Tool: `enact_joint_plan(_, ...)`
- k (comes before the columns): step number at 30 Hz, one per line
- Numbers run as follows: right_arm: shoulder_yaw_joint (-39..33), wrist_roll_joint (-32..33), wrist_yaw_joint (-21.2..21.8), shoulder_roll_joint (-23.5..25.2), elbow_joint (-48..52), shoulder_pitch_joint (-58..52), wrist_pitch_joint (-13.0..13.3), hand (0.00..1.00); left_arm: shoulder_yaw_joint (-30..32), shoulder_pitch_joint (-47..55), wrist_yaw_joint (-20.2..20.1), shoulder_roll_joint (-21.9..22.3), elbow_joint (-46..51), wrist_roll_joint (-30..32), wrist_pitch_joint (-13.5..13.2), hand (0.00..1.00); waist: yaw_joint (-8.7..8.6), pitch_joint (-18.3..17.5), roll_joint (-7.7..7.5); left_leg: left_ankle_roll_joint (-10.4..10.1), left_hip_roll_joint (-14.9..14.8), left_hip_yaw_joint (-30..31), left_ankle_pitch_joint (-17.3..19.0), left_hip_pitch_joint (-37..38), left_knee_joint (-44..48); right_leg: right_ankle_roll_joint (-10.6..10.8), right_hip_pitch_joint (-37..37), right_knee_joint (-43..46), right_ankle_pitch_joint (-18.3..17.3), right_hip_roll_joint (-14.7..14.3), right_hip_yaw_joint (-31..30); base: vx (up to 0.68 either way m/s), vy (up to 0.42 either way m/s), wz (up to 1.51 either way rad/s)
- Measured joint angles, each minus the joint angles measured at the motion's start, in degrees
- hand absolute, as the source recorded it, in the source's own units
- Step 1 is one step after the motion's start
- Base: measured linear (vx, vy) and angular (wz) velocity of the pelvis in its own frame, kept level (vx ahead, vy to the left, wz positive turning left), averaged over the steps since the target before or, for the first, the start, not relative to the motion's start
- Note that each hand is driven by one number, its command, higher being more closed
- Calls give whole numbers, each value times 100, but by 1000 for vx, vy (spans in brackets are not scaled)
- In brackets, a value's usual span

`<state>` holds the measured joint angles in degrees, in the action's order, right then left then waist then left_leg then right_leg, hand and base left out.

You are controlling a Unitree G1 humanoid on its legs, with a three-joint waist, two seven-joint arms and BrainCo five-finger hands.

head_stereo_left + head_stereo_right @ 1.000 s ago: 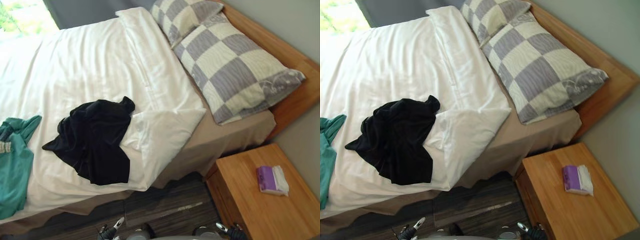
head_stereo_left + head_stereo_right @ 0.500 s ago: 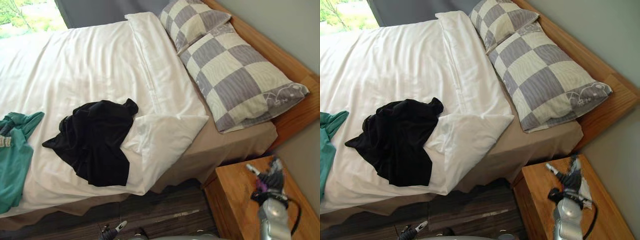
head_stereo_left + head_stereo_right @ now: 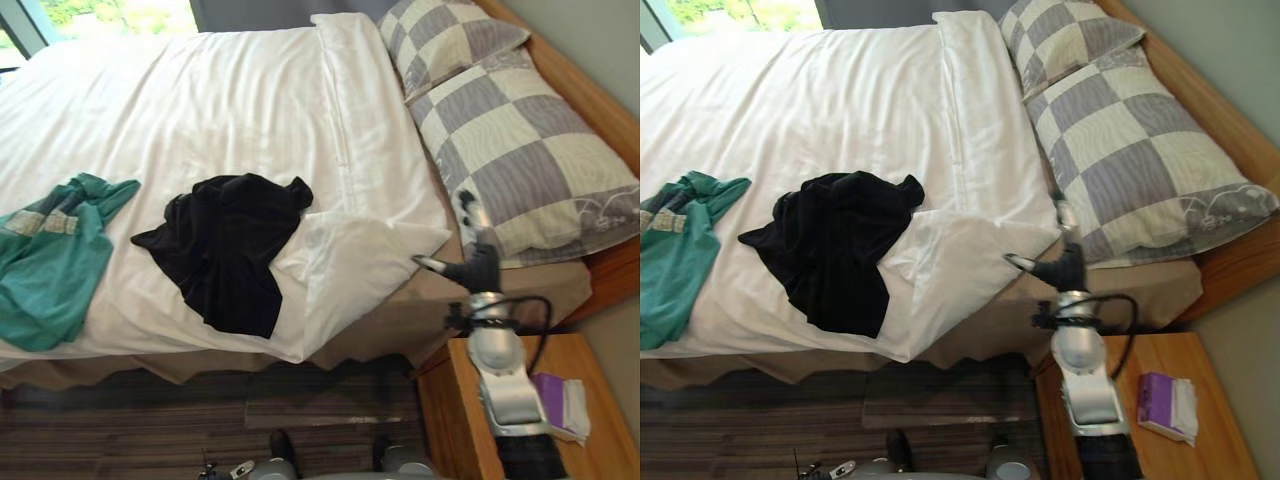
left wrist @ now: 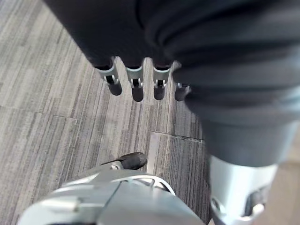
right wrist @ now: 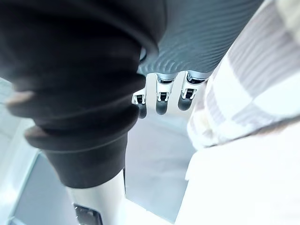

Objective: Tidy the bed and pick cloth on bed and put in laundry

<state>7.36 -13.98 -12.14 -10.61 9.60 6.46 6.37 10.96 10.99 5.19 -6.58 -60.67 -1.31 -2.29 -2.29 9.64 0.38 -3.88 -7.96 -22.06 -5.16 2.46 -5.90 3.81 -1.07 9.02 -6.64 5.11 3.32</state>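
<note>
A black cloth [image 3: 225, 245] lies crumpled on the white duvet [image 3: 220, 110], near the bed's front edge. A green cloth [image 3: 50, 250] lies further left on the duvet. My right hand [image 3: 472, 262] is raised over the tan sheet, between the duvet's folded-back corner [image 3: 360, 250] and the near checked pillow [image 3: 530, 165]. It is open, with straight fingers [image 5: 161, 101] and the thumb spread out, holding nothing and well right of the black cloth. My left hand [image 4: 136, 84] hangs open over the floor, fingers straight.
Two grey-and-cream checked pillows lie against the wooden headboard [image 3: 590, 100]. A wooden nightstand [image 3: 460, 420] stands at the lower right with a purple tissue pack [image 3: 565, 405] on it. Dark striped floor [image 3: 200, 410] runs along the bed's front edge.
My right arm has risen from above the nightstand to the bed's edge by the pillow. The whole picture has shifted, so the camera moved. The cloths lie as before.
</note>
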Motion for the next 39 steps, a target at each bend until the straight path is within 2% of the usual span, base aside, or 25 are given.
enact_joint_plan(6,868,-19,167,27,-1161,860,-18,0,-6,8,-9,-37,45,97,-20,0,19,-1,-57,-20,55,145,-26,-13,1,19,287,-315,122,22,253,67,-6,15)
enact_joint_plan(10,1104,-68,283,9,-1890,1429,-40,0,-88,-25,-16,-58,66,79,-60,0,106,43,3,-3,85,238,-89,-183,2,19,196,-324,125,96,335,27,16,15)
enact_joint_plan(13,1104,-259,358,-225,-2519,2196,-74,0,-296,-191,-23,-99,186,-33,-88,0,143,235,108,19,92,332,-262,-555,33,7,-145,-216,179,109,436,-45,23,22)
enact_joint_plan(15,1103,-472,356,-463,-2932,2730,-145,0,-415,-290,-29,-137,264,-91,-127,0,171,386,197,-36,90,395,-369,-734,33,-19,-331,-124,198,113,487,-71,22,18)
enact_joint_plan(18,1100,-846,342,-1054,-3397,3757,-228,0,-426,-335,-34,-172,385,-225,-267,0,177,644,429,47,84,462,-443,-1053,3,-20,-739,139,198,107,543,-141,46,11)
enact_joint_plan(21,1099,-1780,213,-1721,-3648,4454,-325,0,-435,-333,-155,-257,391,-765,-311,0,204,840,596,89,90,463,-473,-1357,2,-18,-1162,384,197,142,503,-99,34,0)
enact_joint_plan(24,1103,-2531,211,-1919,-4061,4571,-465,0,-437,-388,-205,-322,397,-1307,-331,0,219,963,687,150,134,461,-521,-1588,2,-14,-1499,564,195,197,449,-47,25,-7)
enact_joint_plan(26,1120,-2737,217,-1916,-4479,4569,-542,0,-462,-534,-267,-321,400,-1533,-339,0,216,1123,784,166,170,474,-536,-1634,3,2,-1550,592,203,232,444,-1,20,4)
enact_joint_plan(27,1158,-2807,220,-1915,-4581,4563,-561,100,-473,-581,-271,-320,407,-1610,-345,0,218,1164,811,166,183,474,-536,-1649,2,16,-1571,604,204,251,444,0,0,0)
enact_joint_plan(29,1291,-2954,224,-1899,-4690,4534,-529,100,-482,-631,-308,-326,459,-1741,-416,0,173,1201,862,181,238,475,-549,-1762,4,54,-1722,687,185,315,429,41,11,3)
enact_joint_plan(33,1290,-2953,235,-1913,-4636,4461,-460,100,-638,-704,-426,-395,454,-1832,-464,0,159,1203,859,248,293,487,-599,-1748,29,79,-1703,701,166,373,446,87,-8,5)
enact_joint_plan(39,1262,-2887,332,-1884,-4503,4024,-435,100,-637,-738,-536,-406,457,-1827,-462,0,151,1192,797,206,346,610,-566,-1413,33,145,-1289,674,18,438,575,70,-33,12)
